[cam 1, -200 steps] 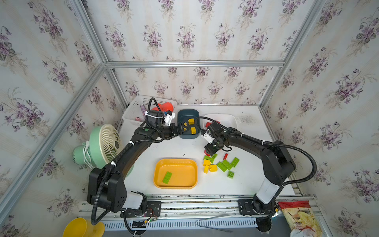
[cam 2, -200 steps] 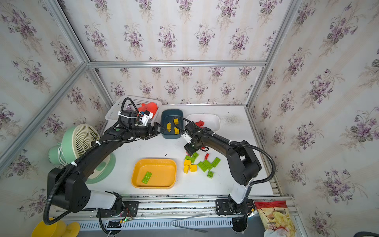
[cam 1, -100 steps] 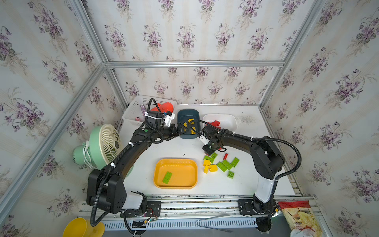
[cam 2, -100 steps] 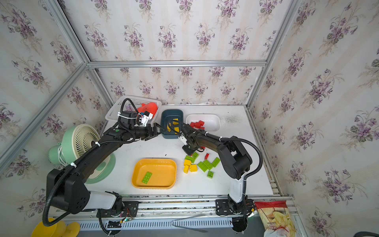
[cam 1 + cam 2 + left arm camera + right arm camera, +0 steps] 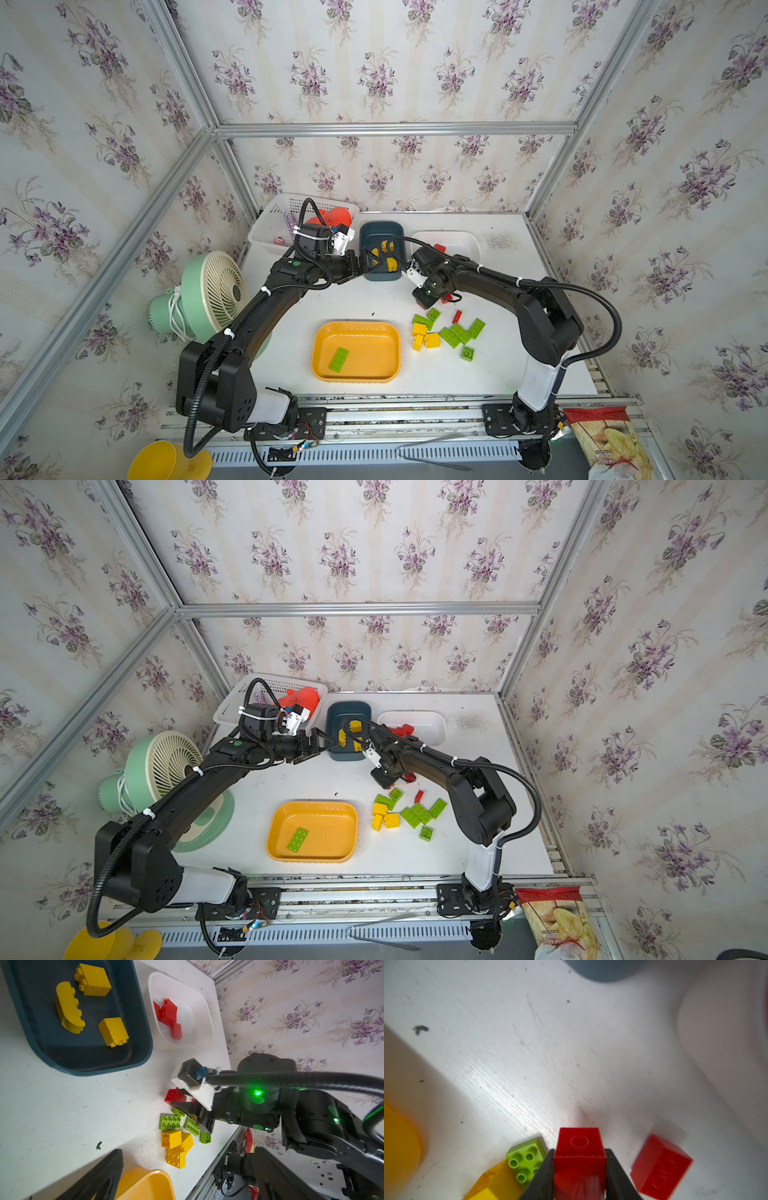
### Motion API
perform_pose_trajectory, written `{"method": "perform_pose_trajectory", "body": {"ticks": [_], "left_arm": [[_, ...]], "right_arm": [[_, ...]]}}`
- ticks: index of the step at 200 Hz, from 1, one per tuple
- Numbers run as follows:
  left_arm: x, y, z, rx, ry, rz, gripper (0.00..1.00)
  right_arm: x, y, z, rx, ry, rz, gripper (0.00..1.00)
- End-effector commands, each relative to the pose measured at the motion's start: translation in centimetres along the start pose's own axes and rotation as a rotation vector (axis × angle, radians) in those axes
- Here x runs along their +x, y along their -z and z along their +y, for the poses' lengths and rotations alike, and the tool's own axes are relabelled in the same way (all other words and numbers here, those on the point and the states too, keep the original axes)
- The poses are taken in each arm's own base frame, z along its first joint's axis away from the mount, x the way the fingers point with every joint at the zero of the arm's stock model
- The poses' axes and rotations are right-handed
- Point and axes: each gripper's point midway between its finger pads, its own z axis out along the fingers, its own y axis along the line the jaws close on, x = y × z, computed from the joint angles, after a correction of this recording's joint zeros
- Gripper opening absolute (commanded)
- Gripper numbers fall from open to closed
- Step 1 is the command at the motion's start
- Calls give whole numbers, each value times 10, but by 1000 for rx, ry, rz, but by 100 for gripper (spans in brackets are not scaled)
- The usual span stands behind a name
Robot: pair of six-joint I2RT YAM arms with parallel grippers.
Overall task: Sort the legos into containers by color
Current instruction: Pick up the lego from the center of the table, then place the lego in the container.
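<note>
Right now my right gripper [image 5: 579,1164] has its jaws drawn narrow onto a red brick [image 5: 579,1145], one black finger flat against each side. Whether the brick has left the table [image 5: 332,299] I cannot tell. A lime square brick [image 5: 526,1157] sits just beside one finger, so that side is tight. A second red brick [image 5: 660,1165] lies near the other finger with a strip of bare table between.

My left gripper [image 5: 362,264] hangs with its jaws spread wide and nothing between them, at the near corner of the teal tray [image 5: 380,229]. That tray holds three yellow bricks [image 5: 93,979]. The white tray [image 5: 465,245] stands just beside it, a few red bricks [image 5: 168,1013] inside, and my right wrist is near its rim.

The loose pile [image 5: 446,332] of green and yellow bricks lies between the orange-yellow tray [image 5: 318,353] and my right arm's base. One green brick [image 5: 338,359] lies in that tray.

For moving, I have a broad bare band of table between the teal tray and the orange-yellow tray. The table's right edge runs close along the metal frame.
</note>
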Motion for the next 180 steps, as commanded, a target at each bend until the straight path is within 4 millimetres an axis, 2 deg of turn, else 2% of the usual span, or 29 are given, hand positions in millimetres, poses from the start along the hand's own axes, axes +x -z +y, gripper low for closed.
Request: {"method": "perform_pose_trajectory", "body": {"ticks": [1, 3, 5, 8, 30, 58, 82, 118, 135, 161, 180], "left_arm": [[-8, 0, -9, 25, -16, -16, 99], [-9, 0, -9, 26, -17, -17, 99], [-9, 0, -10, 28, -17, -18, 99], [-10, 0, -11, 29, -20, -18, 99], [-14, -3, -18, 40, -27, -15, 99], [-18, -8, -24, 52, -35, -9, 99], [-20, -12, -31, 63, -46, -6, 99], [-23, -12, -35, 69, -50, -12, 99], [-23, -11, -36, 70, -54, -15, 99], [-21, -10, -35, 68, -51, -14, 99], [-19, -10, -34, 65, -52, -13, 99]], "right_arm": [[-13, 26, -12, 2, 2, -50, 31], [-14, 29, -11, 1, 5, -55, 31], [-14, 31, -24, 12, -20, -59, 31], [-14, 34, -31, 16, -32, -65, 31], [-27, 55, -59, 31, -62, -119, 31], [-36, 54, -97, 53, -92, -125, 31], [-44, 43, -132, 69, -136, -132, 31], [-60, 18, -166, 75, -167, -128, 32], [-65, 4, -177, 70, -172, -108, 32], [-61, -17, -187, 73, -166, -57, 35], [-57, -23, -193, 75, -176, -48, 42]]}}
